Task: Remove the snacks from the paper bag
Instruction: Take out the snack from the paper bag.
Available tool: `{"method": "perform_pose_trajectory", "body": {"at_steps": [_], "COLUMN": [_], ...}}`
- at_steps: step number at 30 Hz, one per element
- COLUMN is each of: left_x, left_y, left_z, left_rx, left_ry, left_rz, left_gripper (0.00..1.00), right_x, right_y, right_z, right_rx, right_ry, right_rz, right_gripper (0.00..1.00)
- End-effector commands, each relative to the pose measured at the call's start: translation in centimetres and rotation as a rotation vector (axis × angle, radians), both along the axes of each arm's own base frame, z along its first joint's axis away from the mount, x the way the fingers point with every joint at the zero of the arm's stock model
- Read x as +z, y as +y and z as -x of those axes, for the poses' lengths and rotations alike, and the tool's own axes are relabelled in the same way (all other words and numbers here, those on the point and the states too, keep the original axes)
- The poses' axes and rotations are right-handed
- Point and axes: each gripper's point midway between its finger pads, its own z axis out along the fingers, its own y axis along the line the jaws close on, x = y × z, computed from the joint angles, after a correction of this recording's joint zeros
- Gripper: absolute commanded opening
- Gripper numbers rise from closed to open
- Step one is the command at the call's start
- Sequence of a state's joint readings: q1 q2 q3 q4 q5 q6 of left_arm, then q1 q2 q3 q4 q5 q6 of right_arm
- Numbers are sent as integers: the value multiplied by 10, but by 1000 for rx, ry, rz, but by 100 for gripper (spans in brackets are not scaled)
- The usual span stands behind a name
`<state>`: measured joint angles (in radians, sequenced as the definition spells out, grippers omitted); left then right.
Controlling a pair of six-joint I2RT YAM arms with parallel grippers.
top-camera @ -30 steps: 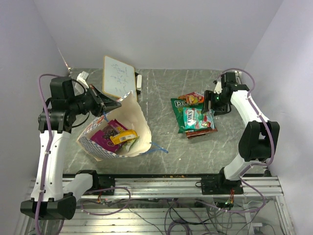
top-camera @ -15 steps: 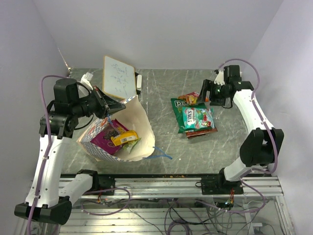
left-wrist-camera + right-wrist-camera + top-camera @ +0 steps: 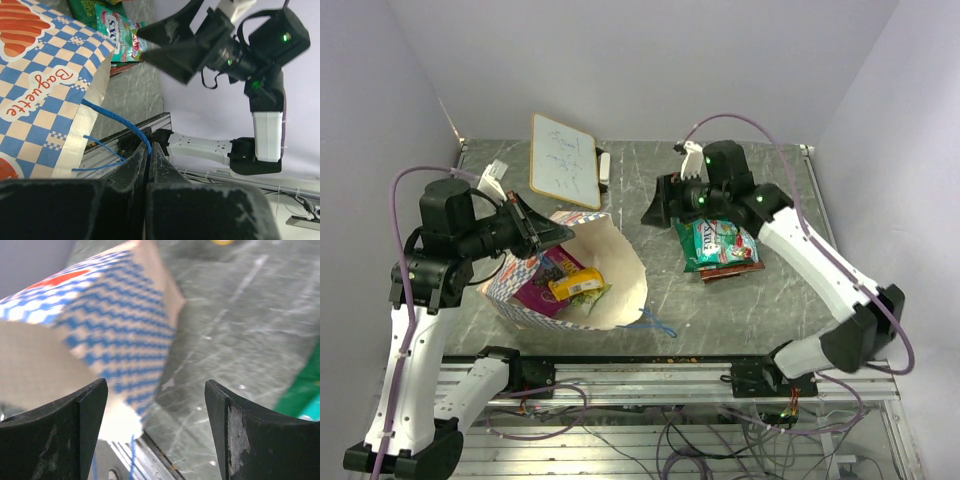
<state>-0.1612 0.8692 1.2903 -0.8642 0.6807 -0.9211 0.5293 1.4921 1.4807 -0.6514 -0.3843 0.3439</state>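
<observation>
— What's in the cream paper bag with blue-and-white checks (image 3: 620, 272)?
— It sits centre-left on the grey marbled table (image 3: 720, 310) with its mouth gaping. Inside are a magenta-purple packet (image 3: 533, 292) and a yellow packet (image 3: 576, 284) lying on top of it. A teal-orange packet (image 3: 720, 240) tops a pile on the table, right of centre.
— And the pincers?
— The left gripper (image 3: 148, 152) is pinched tight on the bag's thin blue cord handle (image 3: 117, 119). The right gripper (image 3: 156, 390) gapes wide and holds nothing.
— What changed?
— The right gripper has swung from the pile's right side to its upper left and now faces the bag. The bag has shifted slightly toward the lower right.
</observation>
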Motion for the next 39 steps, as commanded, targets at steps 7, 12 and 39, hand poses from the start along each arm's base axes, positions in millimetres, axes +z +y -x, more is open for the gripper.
{"method": "perform_pose_trajectory", "body": {"at_steps": [7, 12, 39], "left_x": [42, 65, 52], "left_y": [-10, -11, -10], "left_z": [6, -4, 14], "left_rx": [-88, -73, -71], "left_ry": [-207, -308, -280], "left_rz": [64, 86, 126], "left_gripper": [7, 7, 7], "right_x": [57, 38, -84], "right_y": [90, 114, 174], "right_z": [109, 148, 188], "right_rx": [308, 380, 644], "right_ry": [-308, -471, -880], "right_rz": [-248, -223, 189], "right_gripper": [72, 58, 41]}}
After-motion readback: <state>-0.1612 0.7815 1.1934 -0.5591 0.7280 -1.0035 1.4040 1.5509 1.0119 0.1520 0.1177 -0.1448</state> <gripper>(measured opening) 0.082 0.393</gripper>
